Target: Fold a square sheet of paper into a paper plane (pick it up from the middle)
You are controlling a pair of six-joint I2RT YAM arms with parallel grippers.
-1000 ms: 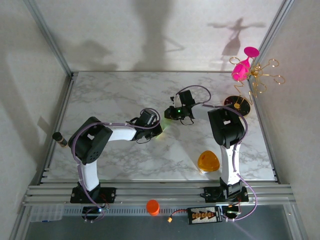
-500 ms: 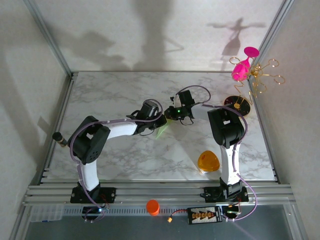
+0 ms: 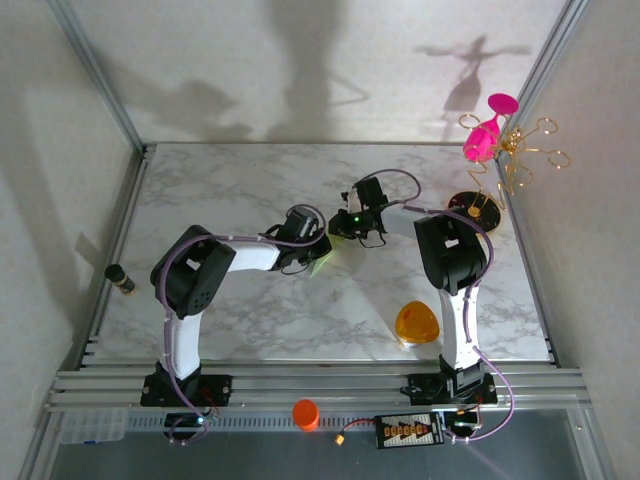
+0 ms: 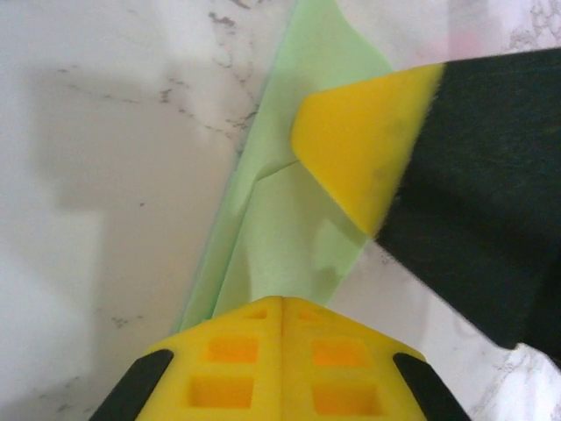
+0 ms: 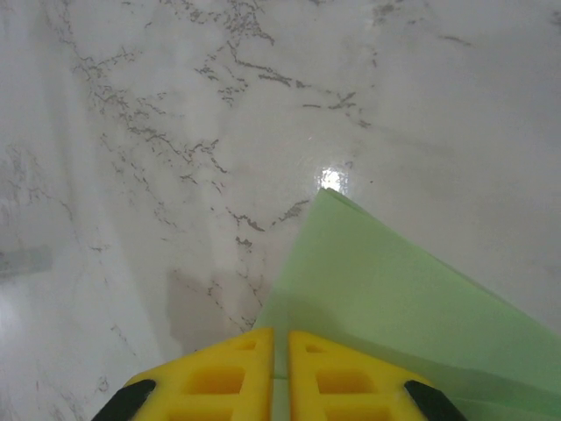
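Creasing looks like the job right now. The paper (image 4: 289, 237) is folded over itself into a long narrow strip with a diagonal flap. It lies flat on the marble surface (image 4: 114, 132), roughly mid-way across, between the two arms. It's not a finished plane yet.

The left tool (image 4: 280, 303) has its pads pressed tight together at the near end of the strip. I can't tell if it's nipping the paper or just sitting on top of it. The right tool (image 5: 280, 335) has its pads almost together too. In its own camera the paper's edge runs into the thin slit between them, so I read that as a pinch on the paper. In the left wrist view, one right fingertip (image 4: 364, 149) lies over the flap near the fold line.

How I'd do it well:
- Let one tool anchor the paper while the other runs the fold.
- Press lightly and slide slowly along the crease, not across it. Otherwise the thin paper skates on that slick marble and the layers go out of line.
- Don't pull the two ends apart, since that could tear it or pop the fold open.
- Check that the edges match before flattening.
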